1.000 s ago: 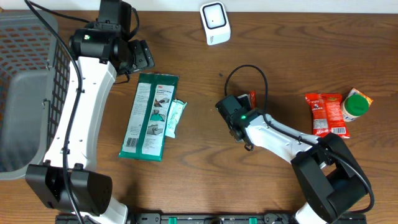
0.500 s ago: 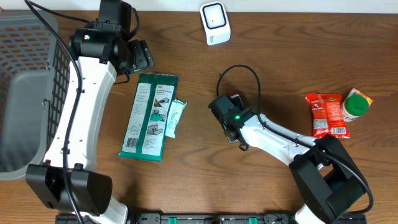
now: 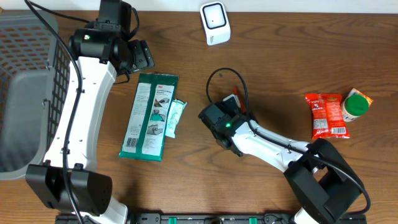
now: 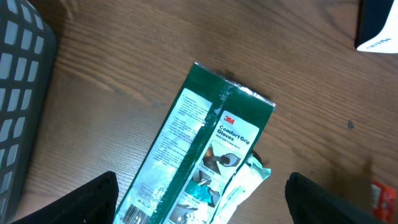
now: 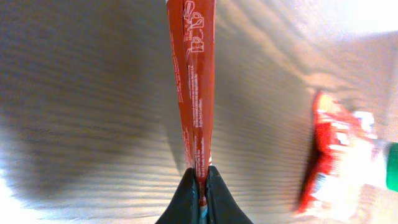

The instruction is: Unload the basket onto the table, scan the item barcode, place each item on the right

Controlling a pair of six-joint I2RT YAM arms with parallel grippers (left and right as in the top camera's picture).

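My right gripper (image 5: 203,180) is shut on the lower edge of a thin red packet (image 5: 194,74), which stands edge-on and upright between the jaws above the wooden table. From overhead, that gripper (image 3: 232,103) sits mid-table with a sliver of the red packet (image 3: 236,98) showing at its tip. The white barcode scanner (image 3: 215,23) stands at the back edge, well apart from it. My left gripper (image 4: 202,208) hangs open over the green glove package (image 4: 205,143), touching nothing. In the overhead view the left gripper (image 3: 140,56) is just behind that package (image 3: 149,115).
A small white-green sachet (image 3: 175,117) leans on the glove package. A red snack bag (image 3: 326,114) and a green-capped bottle (image 3: 356,104) lie at the right. A grey basket (image 3: 25,93) fills the left edge. The scanner's corner (image 4: 379,25) shows in the left wrist view.
My right arm has risen a little and turned with the red packet in its jaws, which have closed fully. The left arm has not moved.
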